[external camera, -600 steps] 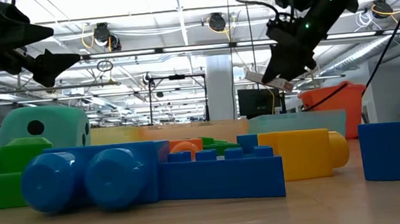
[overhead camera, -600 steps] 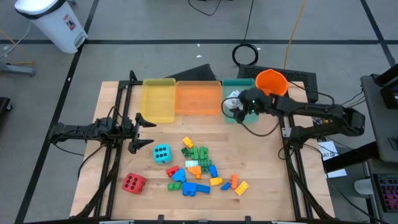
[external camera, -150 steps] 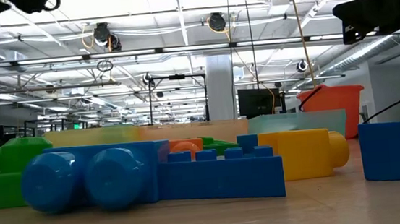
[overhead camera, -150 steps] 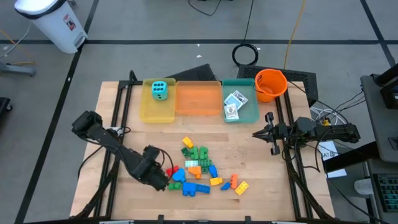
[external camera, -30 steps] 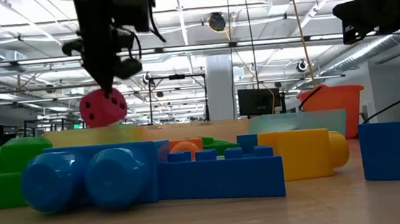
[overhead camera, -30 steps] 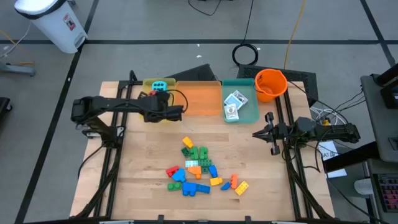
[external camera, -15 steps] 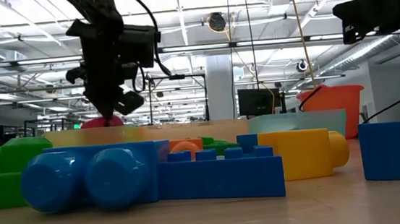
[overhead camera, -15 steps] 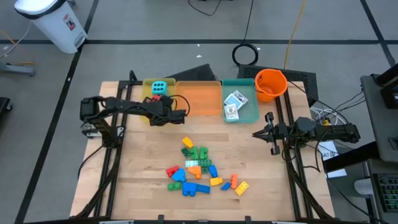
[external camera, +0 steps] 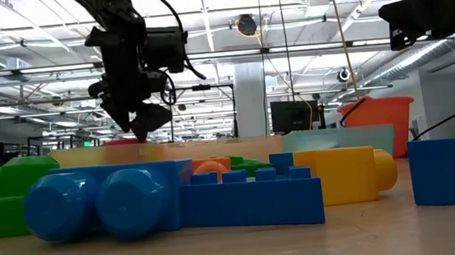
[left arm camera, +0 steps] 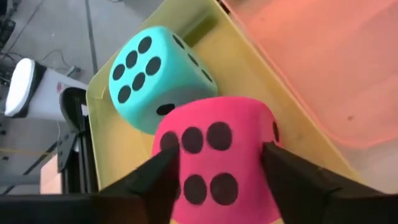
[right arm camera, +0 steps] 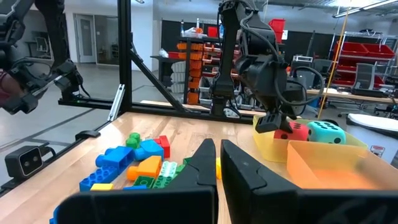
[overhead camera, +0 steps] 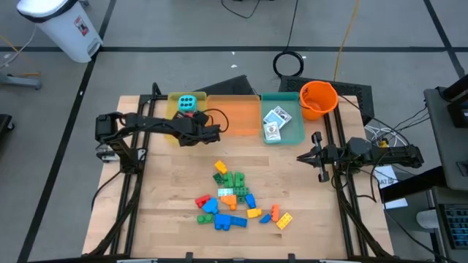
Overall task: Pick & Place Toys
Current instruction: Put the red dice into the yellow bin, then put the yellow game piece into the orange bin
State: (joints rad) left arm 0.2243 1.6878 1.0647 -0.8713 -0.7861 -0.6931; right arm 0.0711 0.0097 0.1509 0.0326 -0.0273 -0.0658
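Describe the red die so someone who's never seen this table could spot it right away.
Find the yellow tray, the leftmost of three trays along the table's far edge. Two foam dice sit in it, directly beneath the left hand. The red die is the pinkish-red one with black dots, beside the cyan die.

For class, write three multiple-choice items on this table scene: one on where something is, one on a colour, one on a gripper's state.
1. Where does the red die lie?
A. In the yellow tray
B. In the orange bucket
C. Among the bricks

2. What colour is the die beside it?
A. Green
B. Cyan
C. White

3. How is the left gripper?
A. Shut on a brick
B. Out of view
C. Open around the red die

Key: 1 A, the wrist view shows it inside the tray's walls; 2 B, cyan with black dots; 3 C, its fingers flank the die.
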